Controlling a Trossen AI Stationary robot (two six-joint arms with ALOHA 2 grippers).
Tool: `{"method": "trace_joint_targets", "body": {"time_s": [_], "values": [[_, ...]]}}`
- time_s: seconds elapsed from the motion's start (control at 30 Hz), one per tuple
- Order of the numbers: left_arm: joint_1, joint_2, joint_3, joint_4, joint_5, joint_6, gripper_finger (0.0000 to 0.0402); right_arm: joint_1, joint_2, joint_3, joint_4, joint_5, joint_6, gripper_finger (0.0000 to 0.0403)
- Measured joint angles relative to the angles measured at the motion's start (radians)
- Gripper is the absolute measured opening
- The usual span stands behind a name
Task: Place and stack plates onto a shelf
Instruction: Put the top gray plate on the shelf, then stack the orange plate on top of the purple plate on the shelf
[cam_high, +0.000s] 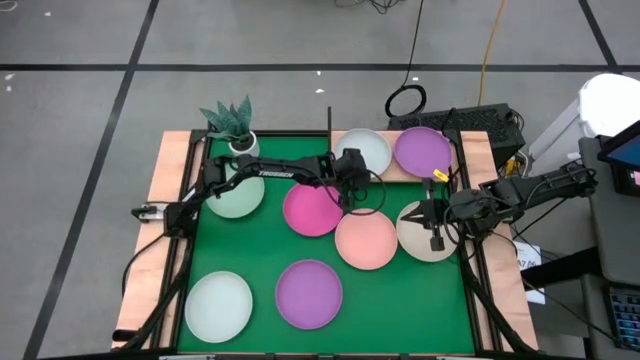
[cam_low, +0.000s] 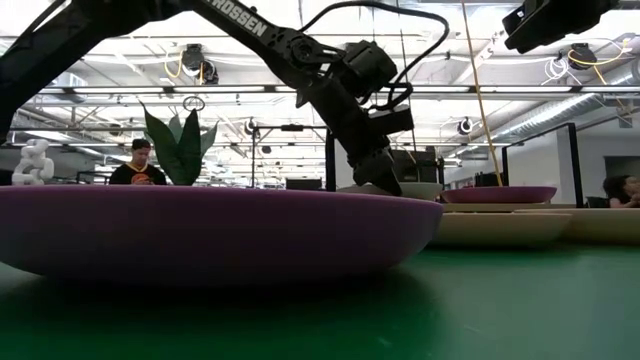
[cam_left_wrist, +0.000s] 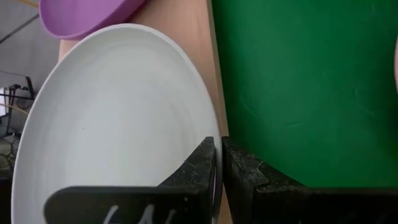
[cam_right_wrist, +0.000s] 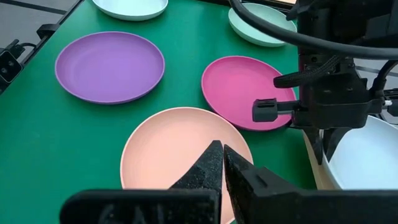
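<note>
Both wrist views show left pincer (cam_left_wrist: 218, 163) pinching white plate (cam_left_wrist: 118, 124) rim, on shelf (cam_left_wrist: 183, 25)

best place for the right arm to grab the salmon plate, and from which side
Take the salmon plate by its thin raised rim, one finger inside the lip and one outside, coming down from above. It lies flat on the green mat, so only the rim offers a pinch. The lower edge in the high view looks freest: the pink plate and beige plate crowd its sides. The right tool hangs near the beige plate.

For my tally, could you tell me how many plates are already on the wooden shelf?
2: a white plate held at its rim by the left gripper, and a purple plate beside it on the shelf.
</note>
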Motion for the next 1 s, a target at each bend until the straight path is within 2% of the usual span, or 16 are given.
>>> {"method": "trace_joint_targets", "body": {"time_s": [0.13, 0.43, 0.67, 0.9, 1.0], "values": [[0.0, 0.0, 0.0, 0.0, 0.004, -0.001, 0.0038, 0.0, 0.0, 0.0, 0.0, 0.0, 0.007, 0.0], [-0.007, 0.0, 0.0, 0.044, -0.022, -0.038, 0.0135, 0.0, 0.0, 0.0, -0.004, 0.0, 0.011, 0.0], [-0.056, -0.005, 0.0, 0.08, -0.141, -0.003, 0.0189, 0.0, 0.0, 0.0, -0.005, -0.001, 0.011, 0.0], [-0.127, -0.07, 0.0, 0.032, -0.229, -0.057, 0.0207, 0.0, 0.0, 0.0, -0.006, -0.002, 0.02, 0.0], [-0.163, -0.126, 0.0, -0.026, -0.303, -0.118, 0.0207, 0.0, 0.0, 0.0, -0.012, 0.002, 0.035, 0.0]]}}
